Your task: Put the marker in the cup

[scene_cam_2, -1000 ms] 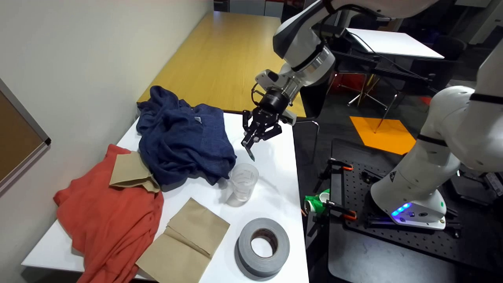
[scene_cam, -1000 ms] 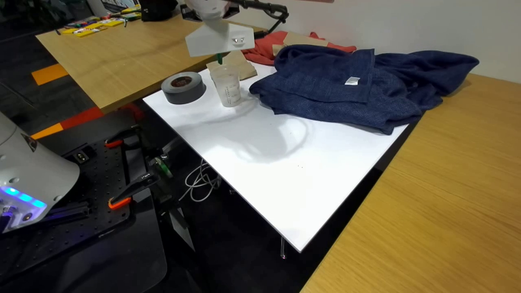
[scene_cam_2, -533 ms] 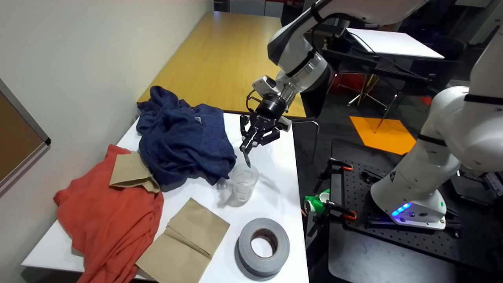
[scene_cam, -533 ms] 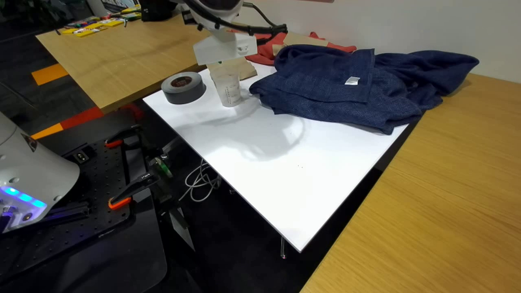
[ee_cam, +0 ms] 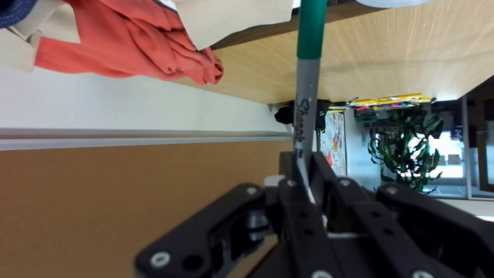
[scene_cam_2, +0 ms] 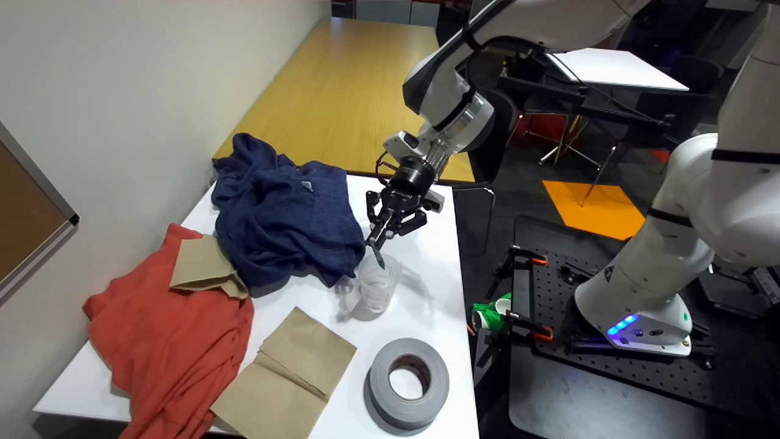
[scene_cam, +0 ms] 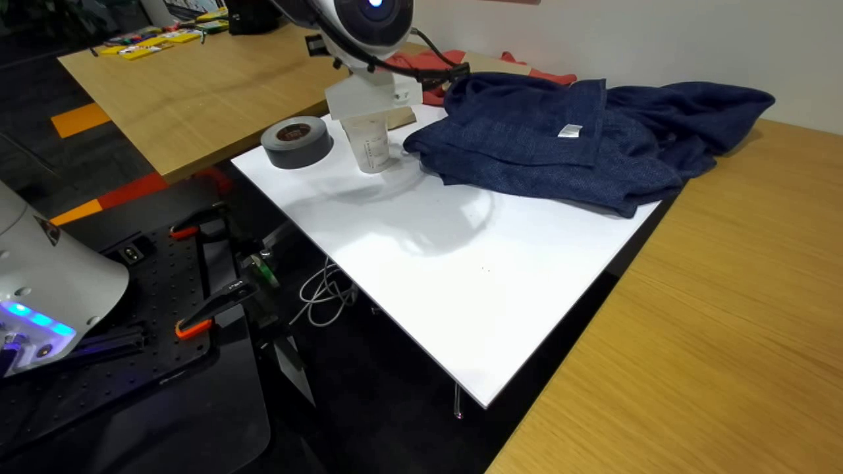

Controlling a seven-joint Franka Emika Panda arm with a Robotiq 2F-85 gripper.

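The green marker (ee_cam: 308,88) with a grey barrel sticks out of my gripper (ee_cam: 304,166), which is shut on it. In an exterior view the gripper (scene_cam_2: 376,238) points down over the cup, and the tilted marker's tip (scene_cam_2: 379,259) overlaps the cup's mouth. I cannot tell if the tip is below the rim. The translucent cup (scene_cam_2: 378,289) stands upright on the white table. In an exterior view the white wrist mount hides the fingers, the marker and the rim of the cup (scene_cam: 370,148). The cup does not show clearly in the wrist view.
A grey roll of tape (scene_cam_2: 387,399) lies near the cup; it shows beside it in both exterior views (scene_cam: 299,155). A navy cloth (scene_cam_2: 286,213) lies close behind the cup. Brown paper (scene_cam_2: 317,347) and a red cloth (scene_cam_2: 177,341) lie farther along the white table (scene_cam: 514,296).
My gripper has moved down and toward the cup with the marker in it. The marker tip has gone from just off the rim to overlapping the mouth. The cup has not moved.
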